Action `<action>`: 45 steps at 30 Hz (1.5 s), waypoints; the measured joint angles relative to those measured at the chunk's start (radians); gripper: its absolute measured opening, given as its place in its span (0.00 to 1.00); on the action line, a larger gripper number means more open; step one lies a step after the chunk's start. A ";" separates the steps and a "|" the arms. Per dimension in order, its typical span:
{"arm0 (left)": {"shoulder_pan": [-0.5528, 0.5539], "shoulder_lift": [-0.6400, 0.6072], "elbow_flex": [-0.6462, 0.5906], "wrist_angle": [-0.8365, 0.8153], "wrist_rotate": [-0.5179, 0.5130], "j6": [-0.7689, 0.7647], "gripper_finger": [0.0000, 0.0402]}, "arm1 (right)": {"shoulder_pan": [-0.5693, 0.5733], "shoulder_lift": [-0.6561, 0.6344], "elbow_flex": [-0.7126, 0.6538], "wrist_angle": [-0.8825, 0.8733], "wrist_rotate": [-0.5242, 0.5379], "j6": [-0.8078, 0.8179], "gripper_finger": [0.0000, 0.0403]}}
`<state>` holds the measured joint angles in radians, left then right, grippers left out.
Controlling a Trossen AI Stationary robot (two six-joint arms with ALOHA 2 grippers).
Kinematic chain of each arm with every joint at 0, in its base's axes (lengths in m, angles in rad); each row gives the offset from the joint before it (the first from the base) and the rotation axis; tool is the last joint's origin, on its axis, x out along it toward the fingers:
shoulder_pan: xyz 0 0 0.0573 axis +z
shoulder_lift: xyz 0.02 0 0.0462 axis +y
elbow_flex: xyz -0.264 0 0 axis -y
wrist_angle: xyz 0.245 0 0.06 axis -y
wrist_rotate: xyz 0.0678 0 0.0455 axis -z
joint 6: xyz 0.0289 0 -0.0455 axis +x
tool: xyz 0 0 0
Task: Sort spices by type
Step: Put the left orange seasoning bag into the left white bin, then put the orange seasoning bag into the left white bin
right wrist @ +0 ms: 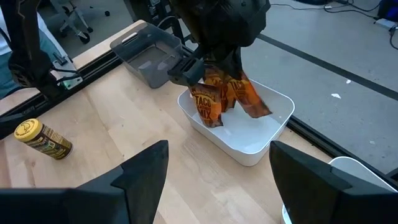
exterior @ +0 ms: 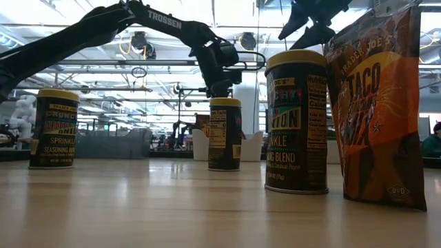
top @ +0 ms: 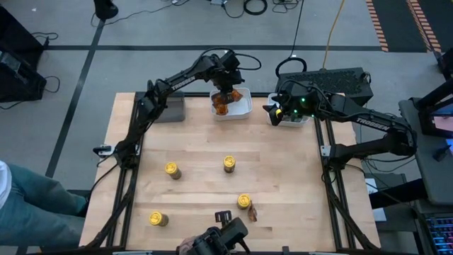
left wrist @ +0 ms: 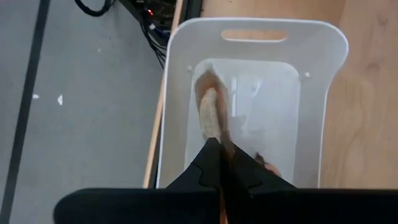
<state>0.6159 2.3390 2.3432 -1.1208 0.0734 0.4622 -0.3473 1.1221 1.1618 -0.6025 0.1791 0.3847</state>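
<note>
Orange-brown foil packets [right wrist: 225, 94] hang pinched in the left gripper [right wrist: 214, 78], jaws clamped on them, right over the white tray [top: 241, 110] at the bench's far edge. You can count at least two packets in that grasp from the right wrist view; whether more already lie in the tray bottom, you cannot tell.

Progress, as you'd judge it: packets are partly gathered, jars barely started or not at all.
- One packet [top: 253, 211] is left near the front edge, touching a yellow-lidded jar [top: 243, 202].
- Three more yellow-lidded jars are out on the bench [top: 198, 142]: one at centre [top: 229, 164], one left of it [top: 172, 170], one at front left [top: 157, 219]. All well apart from each other.
- Green-lidded jars: none visible on the open bench. A second white tray [top: 291, 119] sits under the right arm; its contents are hidden.
- Grey tray [top: 171, 107] at far left looks bare in the right wrist view.

Right gripper [right wrist: 217, 177] hovers just beside the packet tray, jaws spread wide, holding nothing.

In the way: the two arms are close together at the far edge, so watch for a clash if you bring the right one across. The front packet leaning on its jar may tip or drag it when lifted.
</note>
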 joint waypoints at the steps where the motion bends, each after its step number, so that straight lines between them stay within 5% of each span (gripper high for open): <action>1: 0.000 0.000 0.000 0.006 0.000 0.000 0.00 | 0.000 0.000 0.000 0.000 -0.002 0.000 0.65; 45: -0.010 -0.044 0.000 -0.010 -0.069 0.015 0.06 | 0.009 0.000 0.000 -0.005 -0.027 -0.030 0.65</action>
<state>0.6064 2.2951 2.3437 -1.1313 0.0049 0.4774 -0.3382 1.1225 1.1618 -0.6071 0.1516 0.3547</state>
